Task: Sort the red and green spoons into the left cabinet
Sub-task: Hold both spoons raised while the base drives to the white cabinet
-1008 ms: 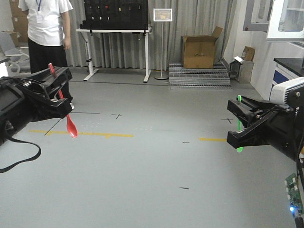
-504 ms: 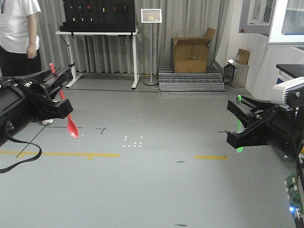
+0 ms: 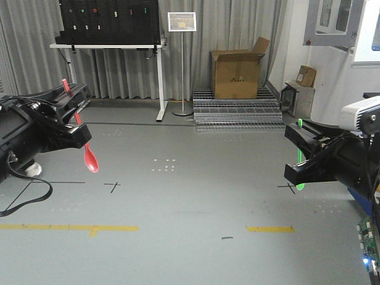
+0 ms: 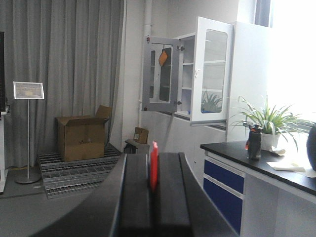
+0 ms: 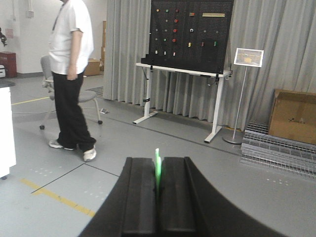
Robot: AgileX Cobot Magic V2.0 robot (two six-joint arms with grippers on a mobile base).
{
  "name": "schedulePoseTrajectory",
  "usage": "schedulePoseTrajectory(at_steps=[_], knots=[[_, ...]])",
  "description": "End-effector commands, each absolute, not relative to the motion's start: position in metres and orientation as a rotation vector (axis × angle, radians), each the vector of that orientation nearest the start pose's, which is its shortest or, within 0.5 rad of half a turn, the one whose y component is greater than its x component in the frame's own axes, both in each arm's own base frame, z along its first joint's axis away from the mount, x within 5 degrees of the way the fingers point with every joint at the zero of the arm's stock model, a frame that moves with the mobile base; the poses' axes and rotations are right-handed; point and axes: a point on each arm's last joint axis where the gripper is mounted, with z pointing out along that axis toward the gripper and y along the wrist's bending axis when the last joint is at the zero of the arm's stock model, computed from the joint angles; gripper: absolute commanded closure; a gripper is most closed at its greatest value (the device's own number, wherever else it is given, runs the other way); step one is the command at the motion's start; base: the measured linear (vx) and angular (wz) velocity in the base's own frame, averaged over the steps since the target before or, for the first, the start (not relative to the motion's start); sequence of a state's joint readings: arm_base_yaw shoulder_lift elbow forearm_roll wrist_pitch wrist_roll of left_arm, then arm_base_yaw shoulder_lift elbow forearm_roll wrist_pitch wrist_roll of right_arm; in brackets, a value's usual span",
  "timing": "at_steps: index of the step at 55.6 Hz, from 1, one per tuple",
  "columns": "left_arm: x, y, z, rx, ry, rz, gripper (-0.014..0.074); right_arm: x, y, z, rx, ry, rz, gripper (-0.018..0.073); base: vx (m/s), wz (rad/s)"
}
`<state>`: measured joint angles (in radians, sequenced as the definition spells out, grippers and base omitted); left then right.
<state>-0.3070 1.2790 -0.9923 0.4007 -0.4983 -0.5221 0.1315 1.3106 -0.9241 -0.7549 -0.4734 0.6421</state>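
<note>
Carrying one spoon in each arm, a two-armed robot faces a lab floor [image 3: 190,202].
Its left gripper [image 3: 80,116] is clamped on the red spoon [image 3: 89,158], bowl hanging down; its right gripper [image 3: 292,153] is pinched on the green spoon [image 3: 300,185]. Both are picked up, neither is shelved, and an open wall cabinet is in view. Print on the cardboard box [image 3: 236,74] and the stand sign [image 3: 181,22] is too small to read.

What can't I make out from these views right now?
- Red spoon: front view, mid-handle hidden inside left tool; left wrist view shows only its tip.
- Green spoon: front view, mostly hidden by right tool; right wrist view shows a sliver.
- Person: right wrist view, head cut off by top edge.
</note>
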Motion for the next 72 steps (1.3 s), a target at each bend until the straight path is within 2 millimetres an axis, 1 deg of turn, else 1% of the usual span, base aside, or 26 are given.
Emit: schedulePoseTrajectory(at_steps=[1, 72], knots=[[0.2617, -0.1031, 0.4243, 0.244, 1.178, -0.569, 0.0603, 0.284, 0.0683, 0.3789, -0.39, 1.37, 0.334, 0.0568, 0.69, -0.02], [0.2617, -0.1031, 0.4243, 0.244, 1.178, -0.569, 0.0603, 0.284, 0.0683, 0.3789, -0.39, 1.37, 0.334, 0.0568, 0.69, -0.01]])
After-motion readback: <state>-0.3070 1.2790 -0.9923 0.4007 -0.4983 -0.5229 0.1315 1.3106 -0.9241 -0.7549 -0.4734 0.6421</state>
